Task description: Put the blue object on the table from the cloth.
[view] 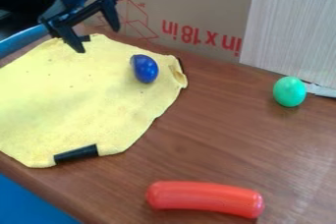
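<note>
Claw [98,40] at upper left of the frame, over the far edge of the yellow cloth [78,95]; fingers spread apart, nothing between them. Blue egg [145,69] to the right of it and a little lower, lying on the cloth near its upper right corner. Step in hand, as I judge it: approach, ahead of the grasp. Next move calls for a shift right, fingers lined up on either side of the egg, then down, close and lift clear. After that, a carry rightward past the cloth's edge and a gentle release on bare counter [216,132]; the middle of the frame looks a fair spot.

Other things, left to right. Black strip [76,154] at the cloth's lower edge, well off the likely path. Cardboard [210,2] upright behind the cloth, near enough that a wide swing could bump it. Cloth corner right beside the egg is puckered; low fingers might pinch it and drag cloth along. Red sausage [205,199] lies at bottom centre, green egg [289,91] at right, below a pale panel [292,26]. Set-down should stay between these two. Smooth, rounded blue egg will probably roll if nudged or dropped.
</note>
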`<state>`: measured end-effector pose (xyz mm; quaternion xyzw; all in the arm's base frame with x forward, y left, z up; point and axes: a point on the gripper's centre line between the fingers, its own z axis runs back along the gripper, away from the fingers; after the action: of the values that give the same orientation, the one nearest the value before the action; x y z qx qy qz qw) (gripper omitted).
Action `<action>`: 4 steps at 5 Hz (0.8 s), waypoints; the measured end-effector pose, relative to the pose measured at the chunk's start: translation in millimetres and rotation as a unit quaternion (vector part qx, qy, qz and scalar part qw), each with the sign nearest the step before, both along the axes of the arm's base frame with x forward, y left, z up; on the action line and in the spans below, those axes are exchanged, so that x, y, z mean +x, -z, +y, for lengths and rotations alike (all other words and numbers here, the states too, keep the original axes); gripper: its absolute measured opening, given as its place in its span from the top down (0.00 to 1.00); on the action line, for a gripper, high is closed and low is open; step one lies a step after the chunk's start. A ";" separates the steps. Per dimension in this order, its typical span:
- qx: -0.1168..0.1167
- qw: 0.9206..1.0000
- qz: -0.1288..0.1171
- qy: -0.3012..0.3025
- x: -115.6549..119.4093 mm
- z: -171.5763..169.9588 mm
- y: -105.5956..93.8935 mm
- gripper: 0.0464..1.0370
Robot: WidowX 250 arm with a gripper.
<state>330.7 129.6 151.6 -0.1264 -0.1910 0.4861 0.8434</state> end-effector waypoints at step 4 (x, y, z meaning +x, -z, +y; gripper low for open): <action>0.005 0.998 0.058 -0.027 46.6 -10.6 39.9 0.04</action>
<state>377.3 119.0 111.8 -0.0889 -0.1474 0.5147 0.8399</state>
